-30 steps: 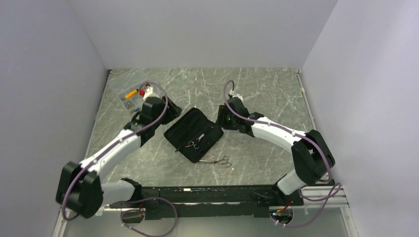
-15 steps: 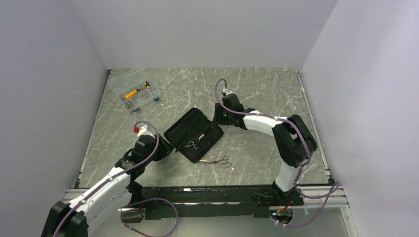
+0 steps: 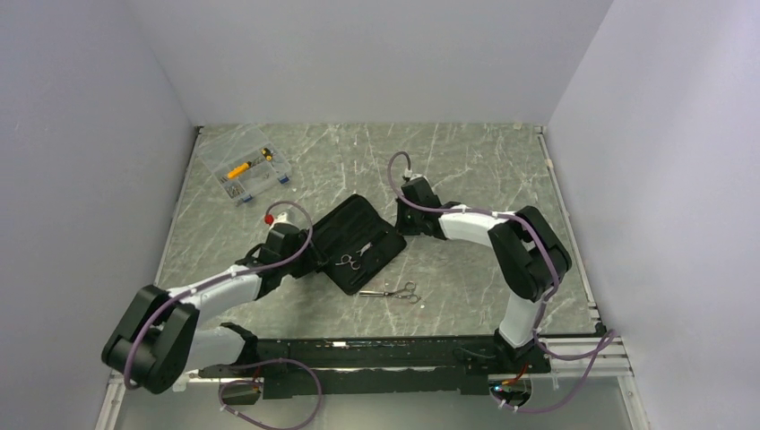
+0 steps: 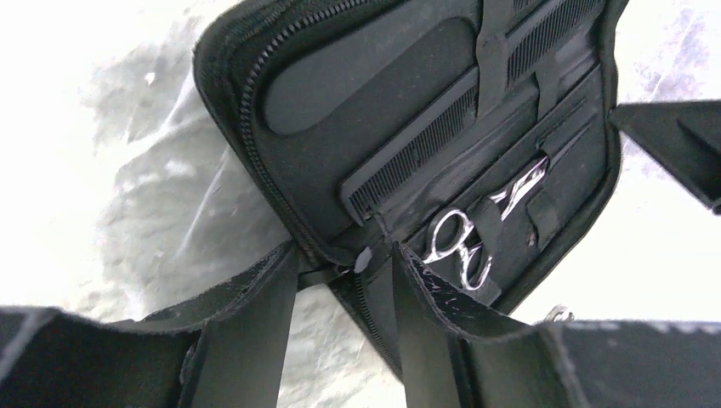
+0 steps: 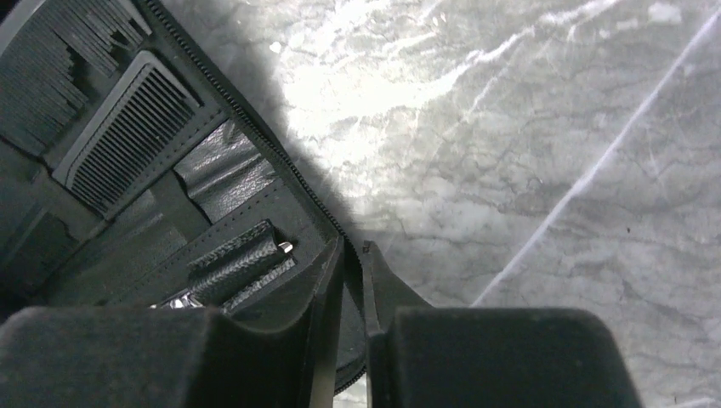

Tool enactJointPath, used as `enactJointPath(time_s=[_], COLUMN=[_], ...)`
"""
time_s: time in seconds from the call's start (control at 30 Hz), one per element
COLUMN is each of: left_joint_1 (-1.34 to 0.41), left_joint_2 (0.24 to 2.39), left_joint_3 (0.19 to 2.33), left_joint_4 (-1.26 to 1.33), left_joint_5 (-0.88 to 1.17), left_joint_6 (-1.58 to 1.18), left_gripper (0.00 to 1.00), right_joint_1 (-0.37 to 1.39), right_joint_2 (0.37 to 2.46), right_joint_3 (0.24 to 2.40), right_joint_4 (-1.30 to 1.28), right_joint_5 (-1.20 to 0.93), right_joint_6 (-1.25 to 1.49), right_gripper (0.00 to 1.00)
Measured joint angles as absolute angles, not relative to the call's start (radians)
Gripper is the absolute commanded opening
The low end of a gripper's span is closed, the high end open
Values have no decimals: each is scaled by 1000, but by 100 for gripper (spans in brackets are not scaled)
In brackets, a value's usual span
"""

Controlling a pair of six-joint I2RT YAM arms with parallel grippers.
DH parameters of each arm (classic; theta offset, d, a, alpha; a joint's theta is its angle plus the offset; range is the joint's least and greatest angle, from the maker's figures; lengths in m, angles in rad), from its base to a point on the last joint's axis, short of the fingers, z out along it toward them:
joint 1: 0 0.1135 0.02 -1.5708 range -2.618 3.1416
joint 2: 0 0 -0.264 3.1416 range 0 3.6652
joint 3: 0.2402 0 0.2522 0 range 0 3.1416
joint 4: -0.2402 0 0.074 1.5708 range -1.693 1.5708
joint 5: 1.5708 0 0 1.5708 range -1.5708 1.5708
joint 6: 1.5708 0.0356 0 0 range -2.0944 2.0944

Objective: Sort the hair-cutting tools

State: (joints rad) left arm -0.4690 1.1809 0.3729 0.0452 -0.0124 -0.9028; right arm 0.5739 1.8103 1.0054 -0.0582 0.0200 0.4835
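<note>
We see a flat black rectangular zip case (image 3: 333, 231) lying open and at a slant near the middle of the grey marbled surface (image 3: 466, 170). One pair of small silver metal scissors with ring handles (image 3: 349, 262) sits inside it, tucked into a strap pocket with the rings toward the case's near edge. In the left wrist view this pair shows just beyond the fingers. A slim black comb (image 4: 417, 153) is in the case too, held under a strap alongside the scissors' pocket. The second pair of silver scissors (image 3: 401, 291) lies loose on the surface just beside the case's near corner, toward the arm bases and apart from both end effectors.

The left end effector (image 3: 308, 261) sits low at the case's left corner. Its fingers (image 4: 255, 323) stand spread, with the zippered rim and the zipper pull (image 4: 364, 257) between them. We cannot tell whether the pads touch the rim.

The right end effector (image 3: 401, 223) is at the opposite, far-right corner. Its fingers (image 5: 378, 280) are drawn almost together and pinch the case's rim, one inside and one outside.

A clear plastic compartment box (image 3: 249, 172) with yellow and other small parts sits at the far left of the surface, well apart from the case.
</note>
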Motion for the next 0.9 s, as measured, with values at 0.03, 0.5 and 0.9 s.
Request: enactJointPath(time_s=[0.03, 0.5, 0.9], left_joint_1=[-469, -463, -445], left_joint_2=[1205, 1545, 1609], left_joint_3=[389, 668, 810], left_joint_4=[52, 109, 107], left_joint_5=[-8, -6, 2], left_joint_6=[-902, -858, -851], left_gripper=[49, 49, 55], right_joint_1=[575, 574, 603], right_joint_2=[1802, 1550, 1433], right_joint_3=[994, 679, 608], right_joint_4=[-54, 33, -38], right_joint_5=[22, 71, 71], right_joint_6=[492, 648, 696], right_gripper=[6, 1, 39])
